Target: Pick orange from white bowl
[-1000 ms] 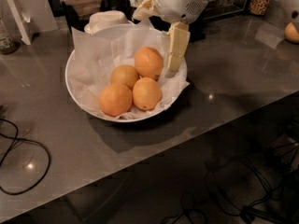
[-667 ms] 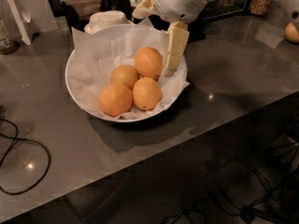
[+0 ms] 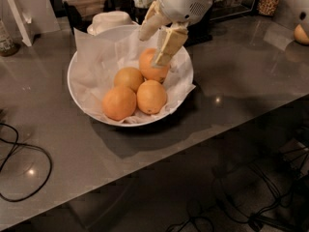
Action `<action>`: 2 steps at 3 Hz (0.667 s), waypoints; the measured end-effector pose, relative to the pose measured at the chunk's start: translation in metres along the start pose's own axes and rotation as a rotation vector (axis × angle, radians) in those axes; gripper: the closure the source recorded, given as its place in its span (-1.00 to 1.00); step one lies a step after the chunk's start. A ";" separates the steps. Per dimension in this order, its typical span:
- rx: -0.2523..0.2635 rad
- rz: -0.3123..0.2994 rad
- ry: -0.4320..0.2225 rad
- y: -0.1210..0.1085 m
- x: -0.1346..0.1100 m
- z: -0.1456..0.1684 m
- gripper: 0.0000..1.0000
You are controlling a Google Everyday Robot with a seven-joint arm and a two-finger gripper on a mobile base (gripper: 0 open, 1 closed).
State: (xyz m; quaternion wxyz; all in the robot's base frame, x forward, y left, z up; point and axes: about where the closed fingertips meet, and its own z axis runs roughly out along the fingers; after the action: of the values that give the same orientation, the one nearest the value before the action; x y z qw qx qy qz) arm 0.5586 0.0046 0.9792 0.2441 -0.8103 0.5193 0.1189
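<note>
The white bowl (image 3: 71, 83), lined with crinkled white paper, sits on the grey table and holds four oranges. The back right orange (image 3: 150, 70) lies right under my gripper (image 3: 152, 50). The gripper comes down from the top of the view. It is open, with one cream finger (image 3: 149, 25) behind the orange's top and the other (image 3: 169, 45) over its right side. Whether they touch the fruit is unclear. The other three oranges (image 3: 119, 103) lie to the front and left of it. The gripper holds nothing.
A cream-white domed dish (image 3: 112, 21) stands just behind the bowl. A black cable (image 3: 29, 170) loops over the table's front left. The front edge of the table runs diagonally at the right. A bottle (image 3: 5, 37) and a white stand (image 3: 19, 16) are at the far left.
The gripper has shifted left from the bowl's right rim to over the back right orange. Both fingers now show. The oranges and bowl have not moved.
</note>
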 end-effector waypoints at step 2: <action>-0.065 0.002 -0.072 -0.018 0.012 0.041 0.70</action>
State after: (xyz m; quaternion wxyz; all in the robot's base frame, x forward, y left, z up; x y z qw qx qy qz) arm 0.5828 0.0227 0.9443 0.2359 -0.8126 0.5068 0.1649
